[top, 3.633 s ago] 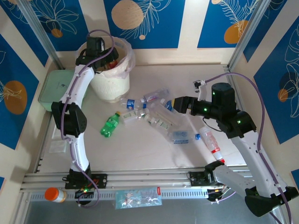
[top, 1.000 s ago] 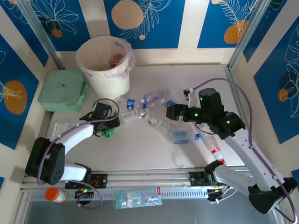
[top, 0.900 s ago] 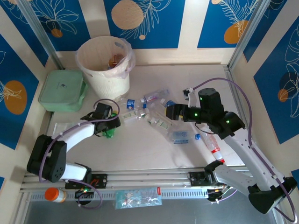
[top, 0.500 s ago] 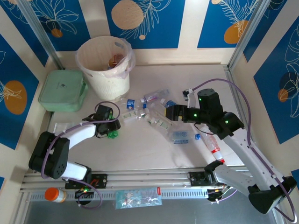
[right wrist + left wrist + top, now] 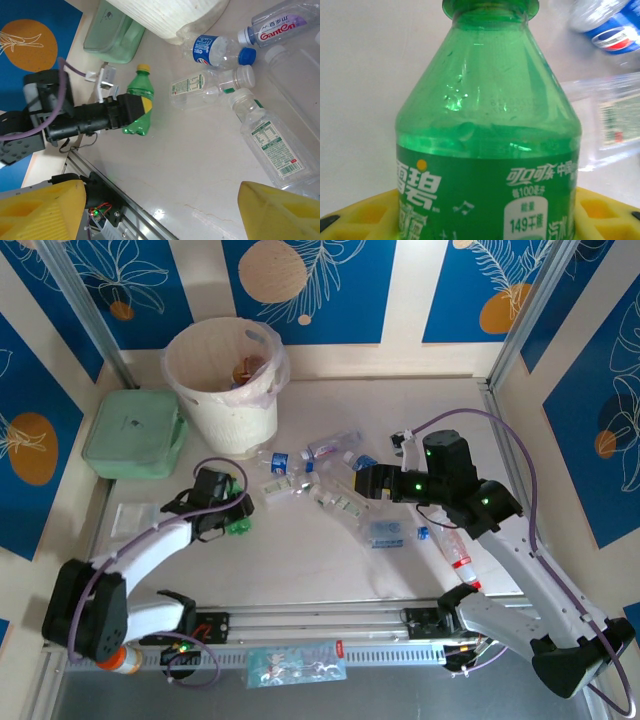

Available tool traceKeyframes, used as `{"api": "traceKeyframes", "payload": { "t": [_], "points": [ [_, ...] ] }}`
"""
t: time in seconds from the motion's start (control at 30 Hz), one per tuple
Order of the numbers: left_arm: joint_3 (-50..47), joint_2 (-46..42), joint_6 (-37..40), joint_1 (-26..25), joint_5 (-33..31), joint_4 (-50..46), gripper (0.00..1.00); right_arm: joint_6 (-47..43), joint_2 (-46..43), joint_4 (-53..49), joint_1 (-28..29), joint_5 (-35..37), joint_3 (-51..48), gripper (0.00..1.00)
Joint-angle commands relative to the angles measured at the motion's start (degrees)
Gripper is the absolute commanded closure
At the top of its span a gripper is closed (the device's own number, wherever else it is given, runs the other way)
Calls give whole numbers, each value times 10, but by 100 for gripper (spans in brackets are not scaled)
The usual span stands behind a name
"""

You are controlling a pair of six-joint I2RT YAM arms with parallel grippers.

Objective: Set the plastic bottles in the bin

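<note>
The left gripper [image 5: 233, 514] is down at the table with its yellow fingers [image 5: 134, 107] clamped around the middle of a green Sprite bottle [image 5: 487, 150]. The bottle lies on its side, yellow cap pointing toward the far side of the table; I can't tell whether it has left the surface. The bin [image 5: 235, 425] stands apart from it at the far left, with a liner bag over its rim and a few things inside, just beside a pale-green lidded box [image 5: 130, 435]. The right gripper [image 5: 362, 481] hovers at the edge of the scatter of clear bottles [image 5: 310, 475] mid-table, jaws spread wide with nothing between them. Among that scatter I can pick out a blue-labelled Pepsi bottle [image 5: 215, 50], a Ganten bottle [image 5: 280, 22] and a larger clear bottle [image 5: 270, 145] with a green-and-white label, all on their sides.
</note>
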Motion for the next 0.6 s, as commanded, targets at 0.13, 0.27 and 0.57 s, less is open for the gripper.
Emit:
{"api": "traceKeyframes", "payload": {
  "t": [0.13, 0.27, 0.57],
  "points": [
    [12, -76, 19, 4, 93, -10, 55, 3, 4, 13, 8, -14, 15, 20],
    [31, -115, 35, -1, 146, 3, 57, -4, 12, 3, 19, -5, 24, 20],
    [81, -137, 114, -51, 266, 49, 58, -28, 31, -22, 51, 39, 54, 21]
  ]
}}
